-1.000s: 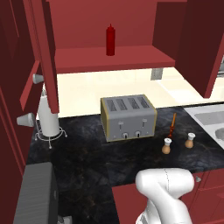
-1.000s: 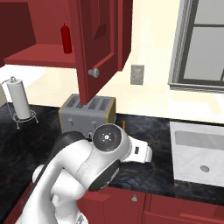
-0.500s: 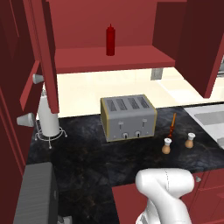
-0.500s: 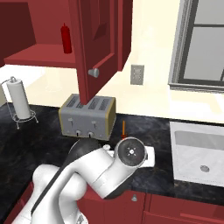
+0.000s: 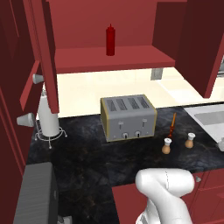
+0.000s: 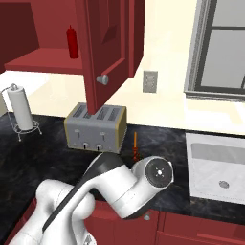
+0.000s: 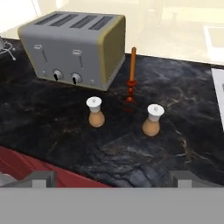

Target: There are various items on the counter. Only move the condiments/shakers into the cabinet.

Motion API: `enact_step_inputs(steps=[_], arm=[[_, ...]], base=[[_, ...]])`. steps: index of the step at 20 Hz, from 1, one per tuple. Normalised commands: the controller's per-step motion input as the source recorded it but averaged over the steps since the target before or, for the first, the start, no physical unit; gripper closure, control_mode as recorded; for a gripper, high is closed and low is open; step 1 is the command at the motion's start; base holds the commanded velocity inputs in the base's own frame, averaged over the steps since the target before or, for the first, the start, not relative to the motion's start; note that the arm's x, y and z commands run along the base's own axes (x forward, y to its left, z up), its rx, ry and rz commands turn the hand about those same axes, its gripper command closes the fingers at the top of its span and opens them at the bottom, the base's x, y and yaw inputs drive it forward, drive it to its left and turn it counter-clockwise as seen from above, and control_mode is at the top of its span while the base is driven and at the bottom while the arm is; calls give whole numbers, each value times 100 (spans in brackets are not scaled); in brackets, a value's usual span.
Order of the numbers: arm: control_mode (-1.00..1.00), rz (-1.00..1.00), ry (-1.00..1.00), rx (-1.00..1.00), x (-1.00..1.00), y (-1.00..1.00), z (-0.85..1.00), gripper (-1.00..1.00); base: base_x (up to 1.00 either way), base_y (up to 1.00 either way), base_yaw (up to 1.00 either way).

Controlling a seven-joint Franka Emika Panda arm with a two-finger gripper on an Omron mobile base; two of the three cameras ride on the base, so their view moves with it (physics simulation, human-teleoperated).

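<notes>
Gripper [image 7: 109, 178] jaws wide open, holding nothing, hovering at the counter [image 7: 52, 122] edge, well short of the shakers. Two shakers [image 7: 95, 112] [image 7: 152, 119] stand upright and apart on the counter, orange candle [image 7: 131, 78] between them, toaster [image 7: 74, 48] behind. Red bottle [image 5: 110, 40] upright on the cabinet [image 5: 109, 61] shelf.

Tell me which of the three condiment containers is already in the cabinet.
The red squeeze bottle: it stands upright on the cabinet shelf, while both tan shakers remain on the black counter before the toaster.
</notes>
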Motion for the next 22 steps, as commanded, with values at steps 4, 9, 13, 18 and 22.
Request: enact_step_inputs(steps=[4,9,13,18,22], arm=[[-100,14,-8,3,30,22,-44,-100],[-100,10,-6,1,42,1,-36,-100],[-100,13,-9,3,21,-8,-31,-100],[-100,7,-3,4,10,0,-10,-100],[-100,8,-17,0,-27,3,-3,-100]], base=[[0,0,0],[0,0,0],[0,0,0],[0,0,0],[0,0,0]])
